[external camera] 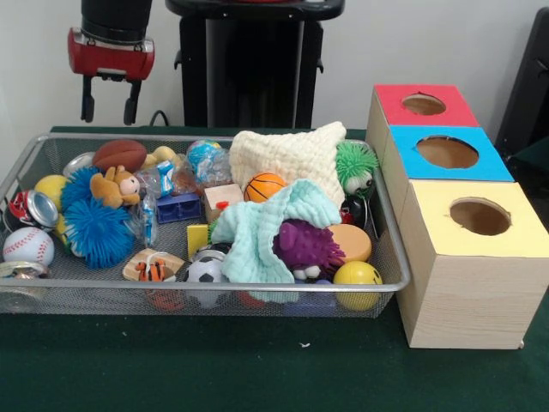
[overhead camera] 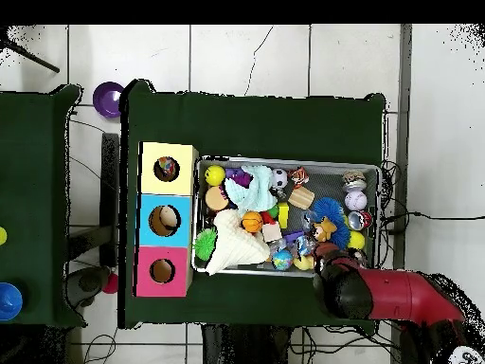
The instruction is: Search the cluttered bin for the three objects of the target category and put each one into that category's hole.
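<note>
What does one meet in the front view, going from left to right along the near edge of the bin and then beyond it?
Baseball → tiger toy → soccer ball → yellow smiley ball → bin rim → yellow-topped box.

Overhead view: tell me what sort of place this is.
Probably a robotics lab test station. A red robot arm reaches over a green-covered table on a tiled floor, with a wire bin of toys beside three colour-topped sorting boxes, and cables trailing around.
</note>
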Controlling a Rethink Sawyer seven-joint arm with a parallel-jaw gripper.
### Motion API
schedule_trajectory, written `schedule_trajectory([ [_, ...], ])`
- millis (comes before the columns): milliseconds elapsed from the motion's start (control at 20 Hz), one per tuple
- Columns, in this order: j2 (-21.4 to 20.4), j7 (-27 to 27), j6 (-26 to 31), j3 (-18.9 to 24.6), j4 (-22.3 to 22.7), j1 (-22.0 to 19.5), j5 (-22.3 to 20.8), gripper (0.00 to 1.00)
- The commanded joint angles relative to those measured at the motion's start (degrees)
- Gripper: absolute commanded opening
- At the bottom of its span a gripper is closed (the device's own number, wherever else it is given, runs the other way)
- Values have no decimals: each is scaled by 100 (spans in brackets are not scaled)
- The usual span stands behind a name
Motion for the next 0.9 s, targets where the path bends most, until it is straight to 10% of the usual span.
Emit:
schedule_trajectory([
  [50, 101, 90, 835, 246, 35, -343, 497, 100],
  [900, 1361, 708, -440, -255, -450, -379, -113, 100],
])
